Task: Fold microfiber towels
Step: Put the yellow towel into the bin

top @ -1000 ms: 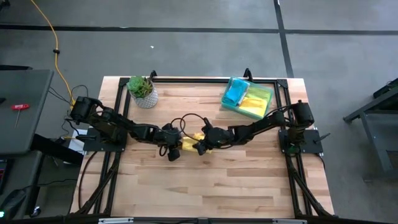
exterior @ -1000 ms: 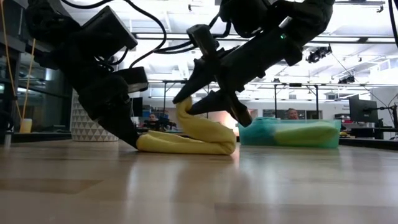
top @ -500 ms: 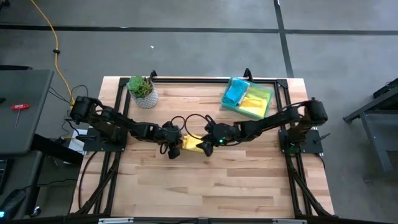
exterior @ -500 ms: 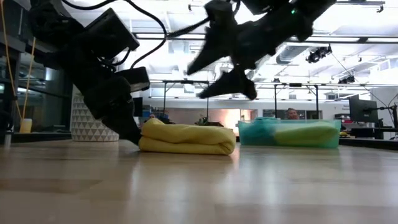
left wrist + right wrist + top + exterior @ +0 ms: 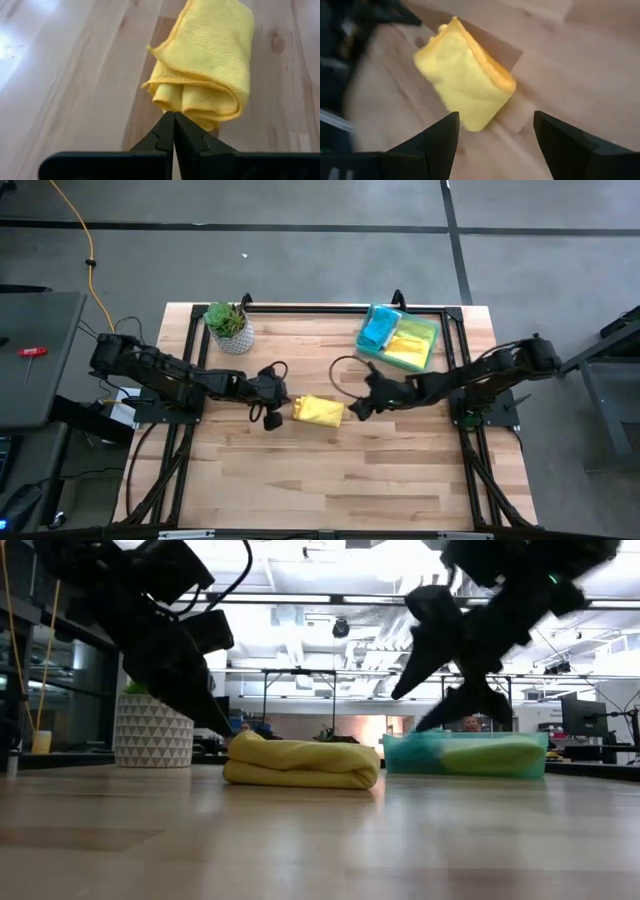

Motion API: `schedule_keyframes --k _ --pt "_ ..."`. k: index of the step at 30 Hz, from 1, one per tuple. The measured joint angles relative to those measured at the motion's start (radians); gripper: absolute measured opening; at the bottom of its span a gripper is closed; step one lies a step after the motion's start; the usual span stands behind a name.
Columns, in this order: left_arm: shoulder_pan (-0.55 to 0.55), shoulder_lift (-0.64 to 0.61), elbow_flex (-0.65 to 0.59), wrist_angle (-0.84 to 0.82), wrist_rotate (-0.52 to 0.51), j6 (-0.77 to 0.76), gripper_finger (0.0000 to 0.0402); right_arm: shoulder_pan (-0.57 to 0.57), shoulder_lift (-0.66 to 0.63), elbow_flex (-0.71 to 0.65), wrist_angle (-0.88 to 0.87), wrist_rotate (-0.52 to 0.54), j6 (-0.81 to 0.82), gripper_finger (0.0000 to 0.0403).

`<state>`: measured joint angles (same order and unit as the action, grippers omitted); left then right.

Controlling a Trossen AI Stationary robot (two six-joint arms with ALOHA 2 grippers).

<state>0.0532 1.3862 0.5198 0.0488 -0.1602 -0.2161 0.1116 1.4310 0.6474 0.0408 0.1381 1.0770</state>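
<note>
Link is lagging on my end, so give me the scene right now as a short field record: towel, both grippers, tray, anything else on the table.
yellow towel: folded bundle, lying free mid-table
left gripper: shut, empty, just off the towel's left side
right gripper: open, empty, raised clear of the towel's right side
green tray: at the far right of the table, holding a blue towel and a yellow-green towel
potted plant: far left of the table

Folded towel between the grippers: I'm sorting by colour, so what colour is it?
Yellow; the towel shows best in the left wrist view.
</note>
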Motion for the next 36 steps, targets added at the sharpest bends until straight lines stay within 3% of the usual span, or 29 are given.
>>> schedule_keyframes --k 5,9,14,22,36 --pt "0.0 0.054 0.0 0.023 0.029 0.019 0.0 0.005 0.013 -0.156 0.295 -0.023 0.31 0.0248" --pt "0.0 0.112 0.0 0.052 0.047 0.018 0.0 0.025 0.057 -0.174 0.357 -0.049 0.384 0.0248" --pt "0.0 0.177 -0.001 0.094 0.078 -0.013 0.0 0.05 0.151 -0.116 0.353 -0.089 0.4 0.0248" --pt "-0.004 0.232 0.002 0.161 0.116 -0.062 0.0 0.035 0.311 -0.009 0.359 -0.019 0.4 0.0248" --pt "-0.026 0.251 0.001 0.214 0.112 -0.114 0.0 0.033 0.386 0.062 0.365 0.029 0.434 0.0248"
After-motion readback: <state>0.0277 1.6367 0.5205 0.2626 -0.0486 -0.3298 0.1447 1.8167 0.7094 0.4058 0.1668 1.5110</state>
